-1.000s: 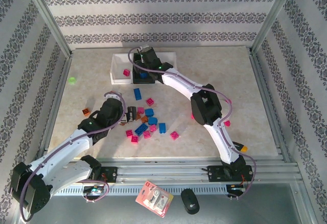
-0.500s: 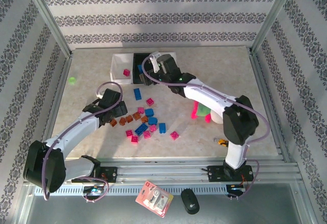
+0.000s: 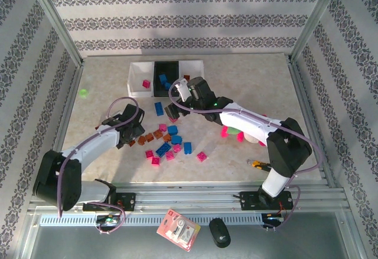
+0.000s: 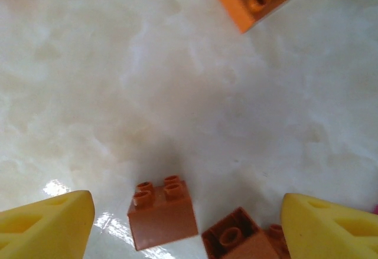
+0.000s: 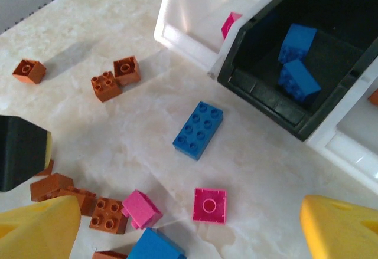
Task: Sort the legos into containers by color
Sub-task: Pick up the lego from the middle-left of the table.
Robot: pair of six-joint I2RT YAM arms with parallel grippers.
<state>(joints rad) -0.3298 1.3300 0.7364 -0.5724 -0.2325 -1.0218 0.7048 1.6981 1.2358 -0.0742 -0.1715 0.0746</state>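
Loose pink, blue and brown legos lie mid-table. My left gripper hangs low over the pile's left edge and is open. Between its yellow fingertips sit a brown brick and an upturned brown one, neither gripped. My right gripper is open and empty above a blue 2x4 brick and an upturned pink brick. The containers stand at the back. The black bin holds two blue bricks, the left white bin a pink brick, and the right white bin an orange one.
Neon pink-and-green pieces with a white ball lie under the right arm's forearm. A small green bit sits at the far left. A small orange-and-black object lies near the right base. Metal frame rails border the table.
My right gripper has drawn back from above the black bin to the pile and opened wide. My left gripper has shifted left over the brown bricks, its jaws narrowing a little.
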